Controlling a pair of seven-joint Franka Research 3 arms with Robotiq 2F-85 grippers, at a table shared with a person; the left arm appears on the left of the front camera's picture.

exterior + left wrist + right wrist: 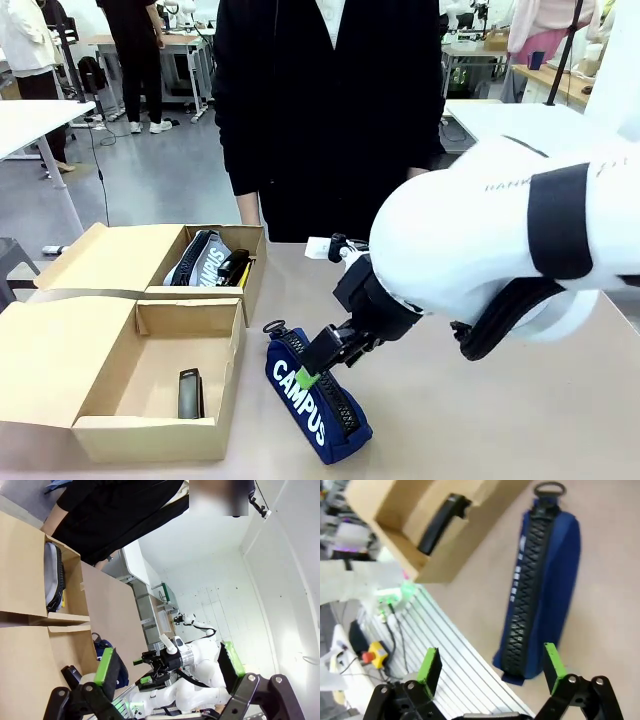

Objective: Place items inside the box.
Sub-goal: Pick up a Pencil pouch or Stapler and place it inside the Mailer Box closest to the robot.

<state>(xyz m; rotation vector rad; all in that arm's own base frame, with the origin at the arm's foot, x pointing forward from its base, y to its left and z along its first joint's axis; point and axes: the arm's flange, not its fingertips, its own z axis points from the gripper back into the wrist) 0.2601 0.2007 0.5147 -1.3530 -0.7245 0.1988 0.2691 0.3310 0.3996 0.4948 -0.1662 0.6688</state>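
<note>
The navy "CAMPUS" pencil case lies on the table just right of the box, zip side up. My right gripper hovers over its near end, open, with nothing between the fingers. In the right wrist view the pencil case stretches away ahead of the gripper, nearer the right finger. A black stapler lies inside the open box; the stapler is also in view there. My left gripper is open and holds nothing, looking sideways past the box.
A second, shorter cardboard box behind the first holds a grey-black pencil case. A person in black stands at the far edge. Bare table lies to the right of the navy case.
</note>
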